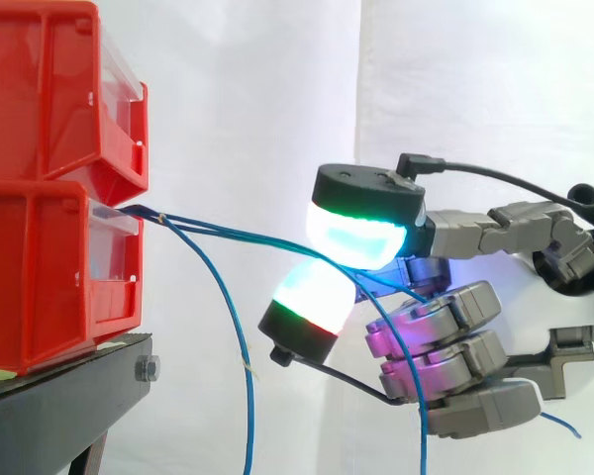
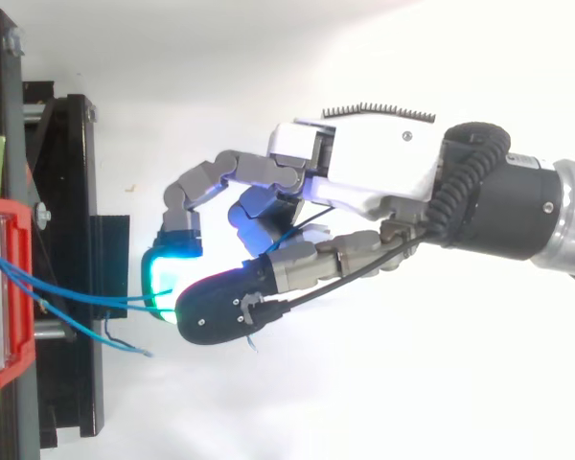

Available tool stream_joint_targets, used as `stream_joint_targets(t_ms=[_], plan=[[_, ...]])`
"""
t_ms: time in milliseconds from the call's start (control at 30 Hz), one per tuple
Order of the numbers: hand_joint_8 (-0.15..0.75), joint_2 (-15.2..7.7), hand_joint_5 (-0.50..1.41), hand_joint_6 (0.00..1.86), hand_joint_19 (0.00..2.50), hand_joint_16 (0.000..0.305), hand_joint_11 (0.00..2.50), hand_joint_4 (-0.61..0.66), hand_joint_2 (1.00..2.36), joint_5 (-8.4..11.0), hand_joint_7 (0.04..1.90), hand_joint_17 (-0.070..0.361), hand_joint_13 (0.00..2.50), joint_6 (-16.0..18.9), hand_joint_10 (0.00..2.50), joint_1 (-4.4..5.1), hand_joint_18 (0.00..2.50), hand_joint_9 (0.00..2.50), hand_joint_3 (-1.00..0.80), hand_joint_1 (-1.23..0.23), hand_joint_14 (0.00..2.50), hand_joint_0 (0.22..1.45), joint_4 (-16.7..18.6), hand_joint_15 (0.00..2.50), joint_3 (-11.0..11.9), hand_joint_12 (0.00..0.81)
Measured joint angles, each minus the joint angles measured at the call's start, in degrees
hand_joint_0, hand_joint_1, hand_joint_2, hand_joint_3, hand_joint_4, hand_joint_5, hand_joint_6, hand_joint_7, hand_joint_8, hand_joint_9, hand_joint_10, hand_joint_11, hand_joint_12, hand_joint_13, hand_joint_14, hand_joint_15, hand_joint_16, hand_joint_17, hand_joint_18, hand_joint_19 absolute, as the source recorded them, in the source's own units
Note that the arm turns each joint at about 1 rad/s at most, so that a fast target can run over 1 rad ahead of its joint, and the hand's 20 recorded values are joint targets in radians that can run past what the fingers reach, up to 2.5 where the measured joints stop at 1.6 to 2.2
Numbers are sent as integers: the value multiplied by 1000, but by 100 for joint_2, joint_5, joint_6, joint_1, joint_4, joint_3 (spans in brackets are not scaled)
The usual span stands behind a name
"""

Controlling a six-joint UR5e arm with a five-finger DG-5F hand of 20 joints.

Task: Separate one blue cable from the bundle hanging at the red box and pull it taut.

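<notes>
Mid-frame in the side view, my hand [image 1: 444, 344] pinches the blue cable [image 1: 238, 234] between two glowing pads [image 1: 351, 237]. That draws it right, nearly straight, from the red box [image 1: 49, 277] at left, with another blue strand alongside it drooping past the hand.

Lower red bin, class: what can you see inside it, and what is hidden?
The blue cables run out over the lower red bin's clear front to the robot hand. Their ends inside are covered by the bin's walls and the upper red bin.
</notes>
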Motion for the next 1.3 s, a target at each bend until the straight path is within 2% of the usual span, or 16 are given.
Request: stream_joint_targets(t_ms=[167,333,500,767,933,1167,1200,1233,1267,1300], plan=[[281,172,-206,851,1944,30,1375,69,1019,63,1043,68,724,-111,1716,4,1299,802,-255,-746,2420,695,-299,1534,-1,348],[279,422,-208,852,1936,30,1379,74,1018,398,1032,67,715,-277,1679,27,1264,789,-266,-746,2355,692,-828,1538,0,344],[281,485,-211,853,1925,30,1376,90,1016,496,1009,69,715,-325,1658,49,1252,783,-293,-747,2331,694,-1047,1532,-1,344],[283,483,-212,852,1901,31,1376,88,1013,631,990,70,716,-343,1609,97,1229,773,-339,-788,2289,706,-1010,1540,-1,346],[279,440,-213,862,1892,31,1367,23,1019,687,1025,70,713,-387,1618,117,1224,776,-249,-786,2284,697,-807,1534,-1,342],[272,428,-213,868,1832,31,1405,8,1017,720,1001,70,721,-526,1586,137,1195,773,-264,-801,2178,708,-594,1513,-67,340],[274,427,-213,868,1778,30,1381,10,1016,720,987,67,756,-532,1587,140,1184,775,-280,-801,2063,712,-557,1489,-110,340],[278,427,-213,868,1683,29,1380,12,1016,724,988,64,888,-538,1577,146,1179,780,-286,-800,1484,714,-491,1595,-179,329],[278,427,-213,866,1640,29,1369,13,1016,729,995,65,905,-541,1567,149,1175,784,-287,-800,1425,715,-426,1569,-235,333],[282,428,-213,864,1554,30,1368,8,1016,737,994,66,1004,-542,1529,154,1162,795,-290,-799,943,716,-340,1659,-300,323]])
